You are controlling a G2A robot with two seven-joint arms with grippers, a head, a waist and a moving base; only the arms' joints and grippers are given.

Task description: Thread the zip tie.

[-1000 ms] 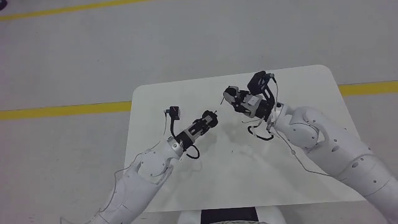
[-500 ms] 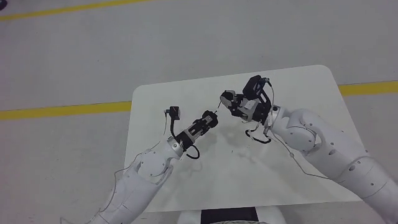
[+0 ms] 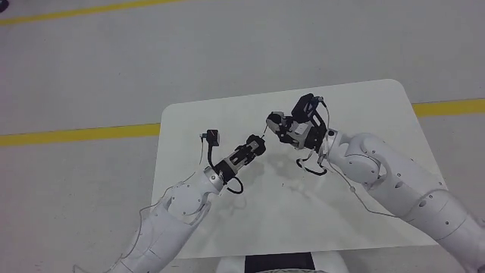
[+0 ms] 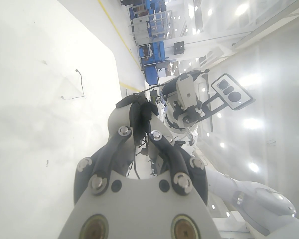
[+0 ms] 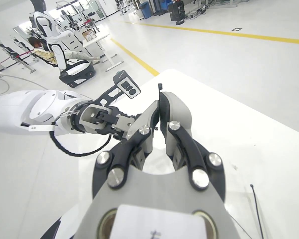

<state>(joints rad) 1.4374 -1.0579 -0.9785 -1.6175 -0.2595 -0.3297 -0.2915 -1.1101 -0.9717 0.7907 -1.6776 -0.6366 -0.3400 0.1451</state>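
Over the last second I watched the right end effector (image 3: 271, 119) slide in toward the left end effector (image 3: 258, 142), which stayed where it was above the middle of the bench (image 3: 364, 98) — so the gap between the two tips had shrunk to almost nothing. Both sat well above the surface, nose to nose. The right one's fingers were pressed together on the zip tie (image 5: 160, 87), pinching the thin black strip flat between the pads, with a short end poking out past the fingertips. The left one was closed tight as well, and from its wrist camera I could make out a fine dark strand leaving its tips and running across to the right end effector. I could not tell which end was the head and which the tail, nor whether the tip had yet found the slot. I judged the closing-in to be the lining-up step of the threading: the two ends had been brought within reach of each other, but nothing was visibly through yet. A couple of loose ties (image 4: 81, 83) lay flat on the bench farther off — untouched, and well apart from the work.
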